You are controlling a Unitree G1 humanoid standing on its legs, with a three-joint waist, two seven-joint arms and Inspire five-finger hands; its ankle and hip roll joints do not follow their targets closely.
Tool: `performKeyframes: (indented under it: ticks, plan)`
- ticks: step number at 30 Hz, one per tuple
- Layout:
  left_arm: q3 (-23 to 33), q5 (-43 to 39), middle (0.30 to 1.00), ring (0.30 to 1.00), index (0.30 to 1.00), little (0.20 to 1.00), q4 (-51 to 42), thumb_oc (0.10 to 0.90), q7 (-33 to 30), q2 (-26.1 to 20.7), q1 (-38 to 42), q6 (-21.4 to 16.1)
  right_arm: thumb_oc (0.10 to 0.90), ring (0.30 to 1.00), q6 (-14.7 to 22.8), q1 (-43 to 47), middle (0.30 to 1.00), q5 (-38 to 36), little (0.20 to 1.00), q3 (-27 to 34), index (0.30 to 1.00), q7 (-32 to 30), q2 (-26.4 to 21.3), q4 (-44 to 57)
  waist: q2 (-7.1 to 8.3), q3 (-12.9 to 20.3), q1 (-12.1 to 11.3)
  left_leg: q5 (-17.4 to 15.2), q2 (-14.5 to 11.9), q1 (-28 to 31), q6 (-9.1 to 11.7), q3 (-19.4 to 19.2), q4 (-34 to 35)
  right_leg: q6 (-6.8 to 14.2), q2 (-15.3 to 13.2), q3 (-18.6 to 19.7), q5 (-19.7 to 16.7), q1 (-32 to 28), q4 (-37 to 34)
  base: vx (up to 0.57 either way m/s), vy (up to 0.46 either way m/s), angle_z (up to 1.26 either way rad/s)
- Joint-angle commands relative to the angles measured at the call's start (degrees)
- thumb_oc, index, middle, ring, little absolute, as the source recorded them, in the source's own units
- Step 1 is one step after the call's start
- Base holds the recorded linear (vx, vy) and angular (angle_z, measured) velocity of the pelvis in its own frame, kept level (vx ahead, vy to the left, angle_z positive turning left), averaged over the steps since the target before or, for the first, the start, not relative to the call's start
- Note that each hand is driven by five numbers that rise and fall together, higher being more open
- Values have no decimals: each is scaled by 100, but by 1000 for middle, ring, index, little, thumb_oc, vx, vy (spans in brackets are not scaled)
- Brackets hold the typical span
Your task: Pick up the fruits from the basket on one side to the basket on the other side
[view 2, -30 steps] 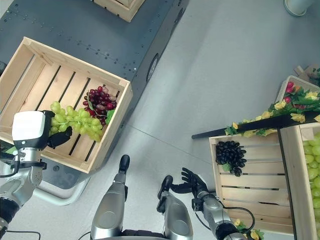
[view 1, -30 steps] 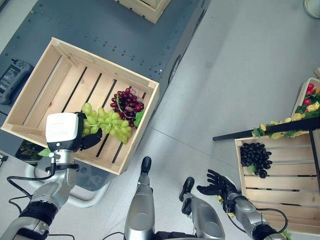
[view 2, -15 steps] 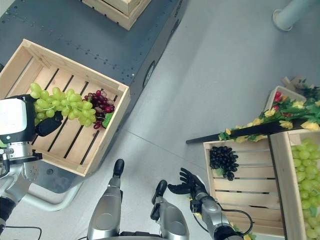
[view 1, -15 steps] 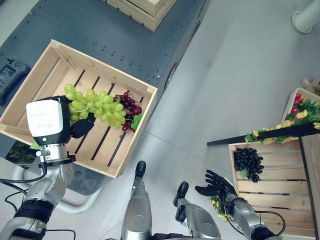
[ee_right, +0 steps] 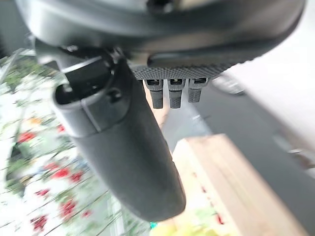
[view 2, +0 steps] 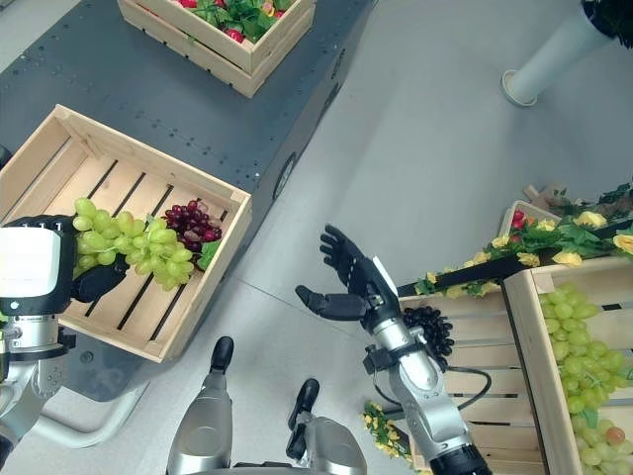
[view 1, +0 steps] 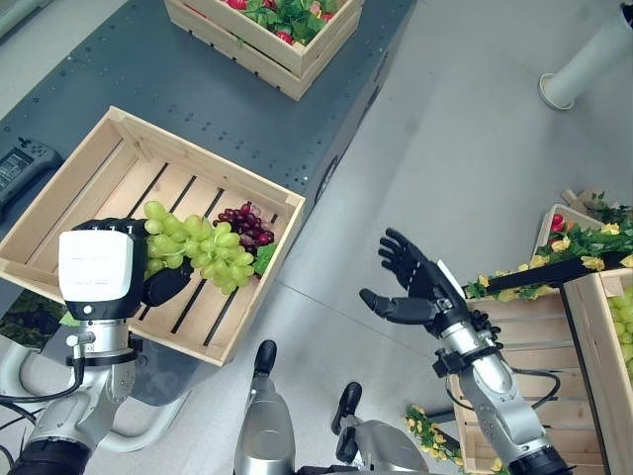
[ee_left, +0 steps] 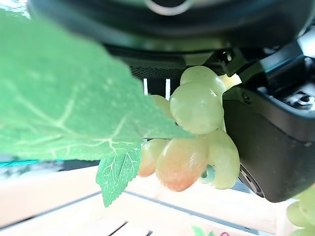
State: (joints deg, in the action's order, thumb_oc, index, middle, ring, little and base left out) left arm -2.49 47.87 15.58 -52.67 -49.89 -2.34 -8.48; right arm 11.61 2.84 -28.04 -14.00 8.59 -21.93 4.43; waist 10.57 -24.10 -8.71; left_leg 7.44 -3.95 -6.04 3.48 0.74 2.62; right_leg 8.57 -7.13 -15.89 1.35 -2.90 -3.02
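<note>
The green grape bunch (view 1: 195,249) is grasped by the left hand (view 1: 164,283), fingers curled round its stem end, and is held over the left wooden crate (view 1: 65,203). Red grapes (view 1: 244,221) are seen just past the fingertips, inside the same crate. The right hand (view 1: 412,291) is raised above the floor, fingers spread and released, nothing gripped. Black grapes (view 2: 429,332) are partly seen in the right crate (view 2: 465,361), just behind that hand.
</note>
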Motion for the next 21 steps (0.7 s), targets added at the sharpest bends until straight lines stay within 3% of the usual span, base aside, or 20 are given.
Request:
performKeyframes:
  ticks: [1,7,12,21]
  plan:
    - [-163,81,300,300,300,300,-544,400,-26,106,531,-230,800,900,312,54,900,-275,900,-26,900,382,-386,730,-665,1067,107,-742,599,390,-238,-16,49,-206,279,-39,-67,377,454,7,64,1]
    - [-551,-186,300,300,300,300,-875,400,382,181,842,-285,800,900,93,298,900,-182,900,-317,900,658,-521,1092,-864,1404,38,-623,653,483,-188,144,237,-149,217,-59,-173,159,174,13,-9,4]
    - [-845,-226,300,300,300,300,-1058,400,588,312,1129,-271,800,900,-383,711,900,-592,900,-634,900,726,-526,1130,-884,1635,10,-619,673,499,-163,140,229,-153,196,-46,-215,104,67,4,-15,2]
    - [-936,-304,300,300,300,300,-1305,400,720,451,1216,-358,800,900,-707,908,900,-261,900,-986,900,648,-619,1202,-911,1847,19,-666,667,615,-155,78,234,-144,159,-18,-238,26,-19,9,-15,-1]
